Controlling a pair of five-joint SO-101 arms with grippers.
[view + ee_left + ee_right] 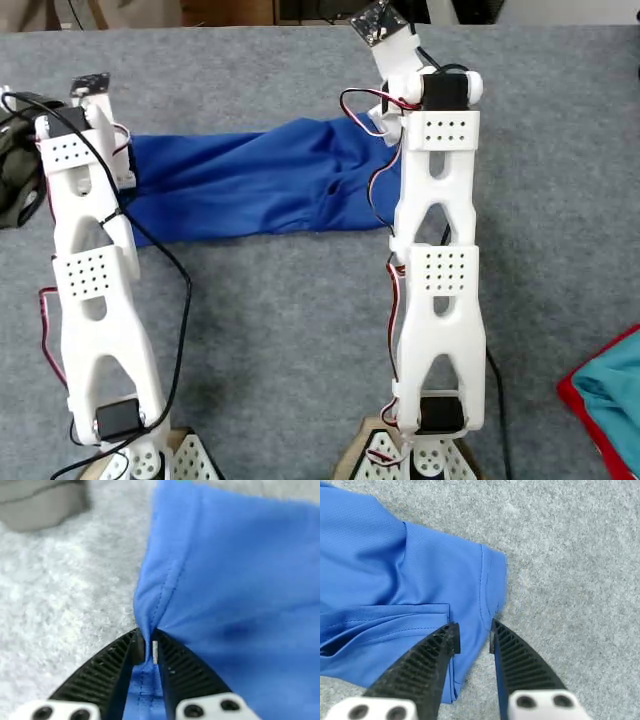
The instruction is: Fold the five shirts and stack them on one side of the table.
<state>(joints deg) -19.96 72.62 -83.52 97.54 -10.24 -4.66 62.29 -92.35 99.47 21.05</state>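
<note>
Currently listed: blue shirt (250, 185), one piece, lying rumpled lengthwise across the far middle of the grey tabletop (280, 330), between the two arms. Material: thin knit, judged soft, light and limp, likely to sag and slip rather than hold a crease. Left end effector (148, 650): clenched on a stitched seam at the shirt's left end. Right end effector (475, 635): released, jaws apart, poised at the hemmed right end. Recommended hold: seams and hems, both ends together. Also present: dark garment (15, 170), far left; teal garment (615, 385), near right.
</note>
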